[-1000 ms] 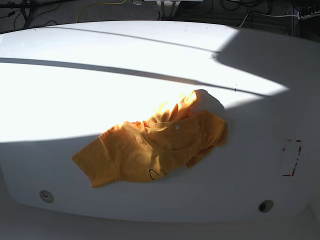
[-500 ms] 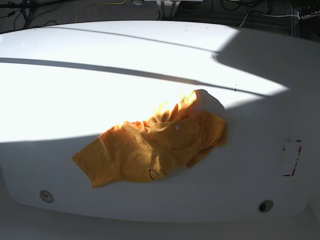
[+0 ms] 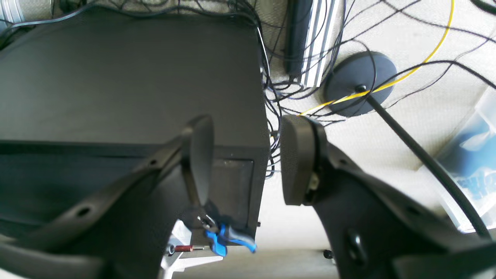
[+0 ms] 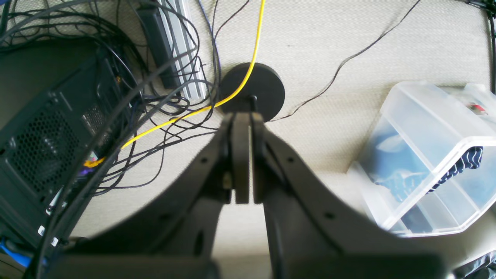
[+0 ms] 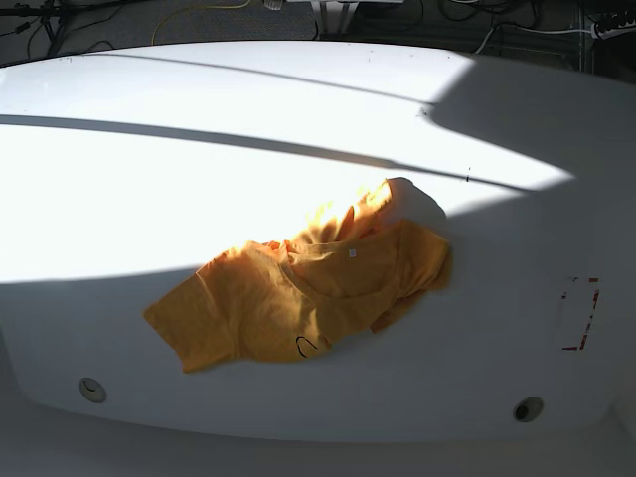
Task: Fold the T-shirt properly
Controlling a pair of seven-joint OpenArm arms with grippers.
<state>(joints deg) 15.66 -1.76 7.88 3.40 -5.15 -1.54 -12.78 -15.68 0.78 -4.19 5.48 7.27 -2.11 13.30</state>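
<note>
The T-shirt (image 5: 298, 303) lies crumpled mid-tabletop (image 5: 149, 169); expect it soft, light and floppy (pinch a hem or shoulder seam). Your left tool (image 3: 246, 162) hangs parted, empty; your right tool (image 4: 243, 162) is closed, empty.

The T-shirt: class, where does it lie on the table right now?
In the base view the T-shirt lies crumpled on the white table, slightly below centre, half in sunlight, left of the red marks.
</note>
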